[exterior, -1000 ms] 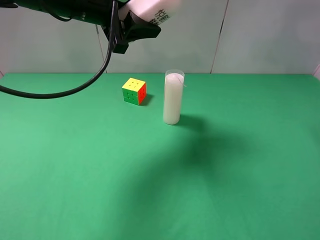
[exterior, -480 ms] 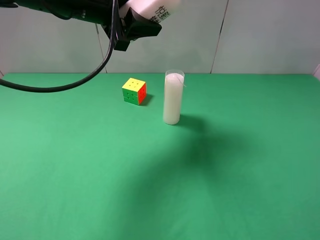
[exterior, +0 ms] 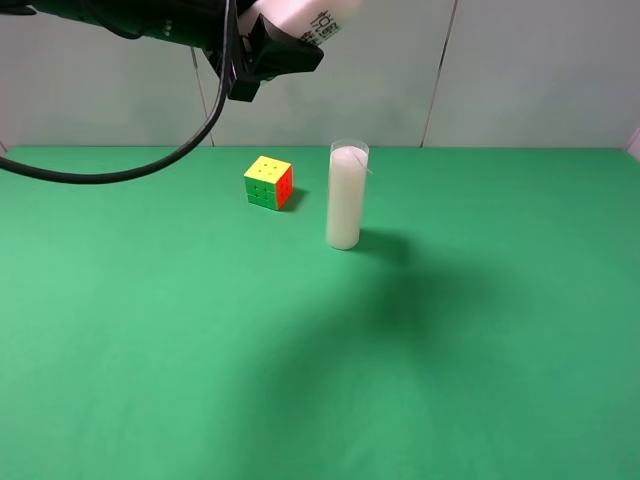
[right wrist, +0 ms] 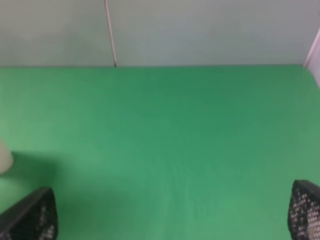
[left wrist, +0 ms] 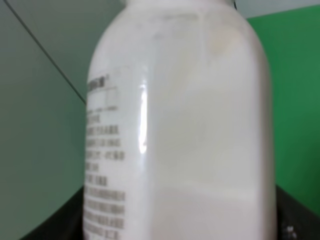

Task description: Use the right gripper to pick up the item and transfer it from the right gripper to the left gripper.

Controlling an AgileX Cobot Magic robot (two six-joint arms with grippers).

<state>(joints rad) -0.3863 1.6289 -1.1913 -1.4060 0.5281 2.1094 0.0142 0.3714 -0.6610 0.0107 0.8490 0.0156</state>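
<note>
The item (exterior: 312, 18), a white bottle with printed text, is held high at the top of the exterior high view, above and behind the table. My left gripper (exterior: 285, 52) is shut on it, and a loose black cable (exterior: 150, 172) trails from that arm. The item (left wrist: 190, 125) fills the left wrist view, with dark fingers (left wrist: 50, 225) at its lower sides. My right gripper (right wrist: 172, 215) appears only in the right wrist view. Its fingertips (right wrist: 30, 217) stand wide apart with nothing between them, above bare green cloth.
A tall white candle in clear glass (exterior: 346, 196) stands mid-table, and its edge (right wrist: 4, 156) shows in the right wrist view. A coloured puzzle cube (exterior: 268, 182) sits to its left. Green cloth (exterior: 450, 350) covers the table, with a pale wall behind.
My left gripper with the item has stayed in place. The candle and cube have not moved.
</note>
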